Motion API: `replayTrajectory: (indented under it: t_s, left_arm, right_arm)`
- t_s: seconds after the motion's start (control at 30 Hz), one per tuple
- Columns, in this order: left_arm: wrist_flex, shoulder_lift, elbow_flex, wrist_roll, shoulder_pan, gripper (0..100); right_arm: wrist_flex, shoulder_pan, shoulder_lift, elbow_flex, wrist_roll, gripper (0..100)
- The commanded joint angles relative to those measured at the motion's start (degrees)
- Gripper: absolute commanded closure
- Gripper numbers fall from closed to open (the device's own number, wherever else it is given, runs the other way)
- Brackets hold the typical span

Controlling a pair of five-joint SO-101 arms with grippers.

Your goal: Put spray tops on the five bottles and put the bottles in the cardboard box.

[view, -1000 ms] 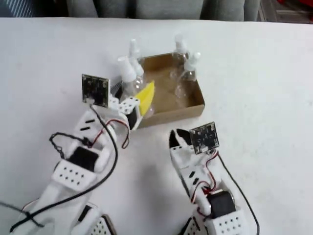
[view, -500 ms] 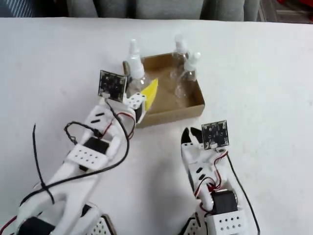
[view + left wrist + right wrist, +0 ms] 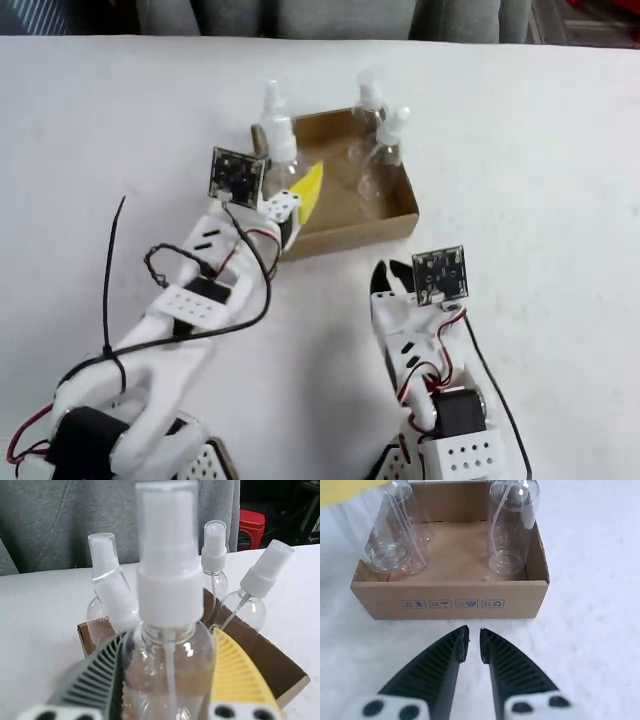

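While the left claw (image 3: 169, 635) pinches a clear plastic bottle with a white spray top (image 3: 168, 605) upright at the left end of the brown cardboard box (image 3: 350, 236), the right claw (image 3: 474, 642) sits over the white counter (image 3: 530, 200) on the box's near side. Its fingers are pressed almost together on nothing. Another topped bottle (image 3: 106, 585) stands just beyond the held one. Two further bottles (image 3: 385, 150) stand at the box's right end.

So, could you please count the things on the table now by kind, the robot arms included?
Clear bottles with spray tops: 4, one of them held in the left fingers
Cardboard box: 1
Robot arms: 2
Total: 7
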Motion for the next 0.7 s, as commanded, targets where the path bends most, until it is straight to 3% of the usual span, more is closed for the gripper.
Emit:
replayTrajectory:
  t_s: [0.0, 0.2, 0.67]
  left_arm:
    - [-2.3, 0.2, -0.5, -0.4, -1.4, 98]
    - [-2.3, 2.5, -0.4, -0.4, -1.3, 98]
    - [-12.4, 12.5, -0.2, -0.4, -1.2, 98]
  right_arm:
    - [0.1, 0.6, -0.2, 0.5, 0.7, 98.2]
    - [0.1, 0.6, -0.2, 0.5, 0.7, 98.2]
    - [0.9, 0.7, -0.2, 0.5, 0.7, 98.2]
